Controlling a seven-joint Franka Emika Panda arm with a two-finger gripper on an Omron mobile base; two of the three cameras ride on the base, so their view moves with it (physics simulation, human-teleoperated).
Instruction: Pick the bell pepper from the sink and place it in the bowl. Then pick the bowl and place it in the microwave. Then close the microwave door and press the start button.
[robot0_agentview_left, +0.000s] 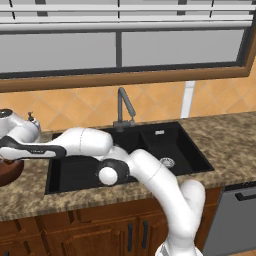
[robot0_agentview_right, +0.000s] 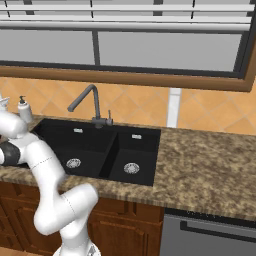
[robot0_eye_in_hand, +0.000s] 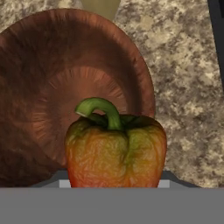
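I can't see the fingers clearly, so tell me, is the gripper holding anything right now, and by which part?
It seems to hold the bell pepper by its lower body, stem up, over the bowl. The fingertips themselves are hidden behind it.

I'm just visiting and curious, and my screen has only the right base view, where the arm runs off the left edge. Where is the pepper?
Observer: In the hand view the bell pepper sits right before the camera, stem up, apparently held.
Visitor: Above what?
Observer: A wooden bowl lies just behind it, seen from above.
Visitor: Where does that bowl stand?
Observer: In the left base view, it rests on the granite counter, left of the sink.
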